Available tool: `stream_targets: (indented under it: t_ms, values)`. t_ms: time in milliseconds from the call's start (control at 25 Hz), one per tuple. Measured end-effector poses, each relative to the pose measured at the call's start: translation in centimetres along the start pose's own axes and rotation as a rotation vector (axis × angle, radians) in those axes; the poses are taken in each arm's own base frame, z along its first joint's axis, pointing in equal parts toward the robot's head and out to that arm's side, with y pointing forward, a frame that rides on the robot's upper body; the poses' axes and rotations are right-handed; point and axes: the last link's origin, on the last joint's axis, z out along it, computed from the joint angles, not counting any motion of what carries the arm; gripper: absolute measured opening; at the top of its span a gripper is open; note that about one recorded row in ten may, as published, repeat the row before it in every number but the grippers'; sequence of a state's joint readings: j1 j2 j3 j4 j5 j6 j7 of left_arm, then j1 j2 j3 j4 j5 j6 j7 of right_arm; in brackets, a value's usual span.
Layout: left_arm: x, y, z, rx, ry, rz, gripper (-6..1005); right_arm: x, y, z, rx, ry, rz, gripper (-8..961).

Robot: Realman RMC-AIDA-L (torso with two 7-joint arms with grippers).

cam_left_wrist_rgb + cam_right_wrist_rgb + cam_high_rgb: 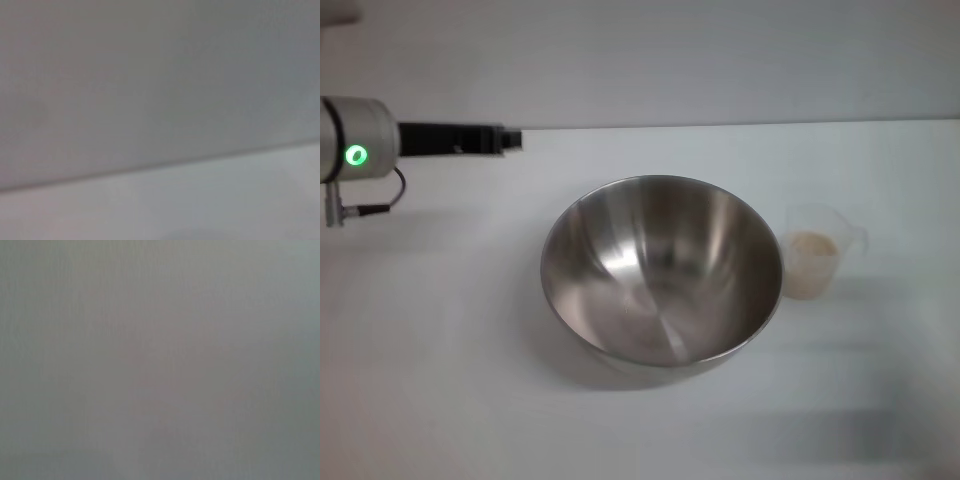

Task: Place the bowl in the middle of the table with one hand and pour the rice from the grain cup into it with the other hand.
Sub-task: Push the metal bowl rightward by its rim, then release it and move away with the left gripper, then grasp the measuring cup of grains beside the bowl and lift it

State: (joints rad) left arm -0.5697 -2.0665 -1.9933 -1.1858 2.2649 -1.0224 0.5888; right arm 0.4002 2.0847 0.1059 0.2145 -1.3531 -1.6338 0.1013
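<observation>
Bowl: the large round stainless-steel bowl (662,272) stands upright near the middle of the plain white table (440,380); its shiny inside holds nothing.
Grain cup: the small clear plastic grain cup (814,250) stands upright just right of the bowl, very close to its rim.
Rice: the pale beige rice (810,262) lies inside the cup.
Left gripper: the left gripper (510,140) hangs at the far left, well apart from the bowl, holding nothing; whether it is released or clenched cannot be told.
Right gripper: not visible in any view.
</observation>
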Motion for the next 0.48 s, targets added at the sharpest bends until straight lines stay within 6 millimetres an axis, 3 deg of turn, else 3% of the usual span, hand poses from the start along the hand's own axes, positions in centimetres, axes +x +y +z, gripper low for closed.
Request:
stream_targets:
  t_ms: [240, 480]
  values:
    - [-0.5, -1.4, -1.1, 0.071, 0.256, 0.021, 148, 0.0, 0.1, 0.3, -0.005, 0.000, 0.001, 674]
    - [-0.1, -2.5, -1.3, 0.256, 0.387, 0.181, 149, 0.0, 0.3, 0.7, -0.013, -0.003, -0.007, 674]
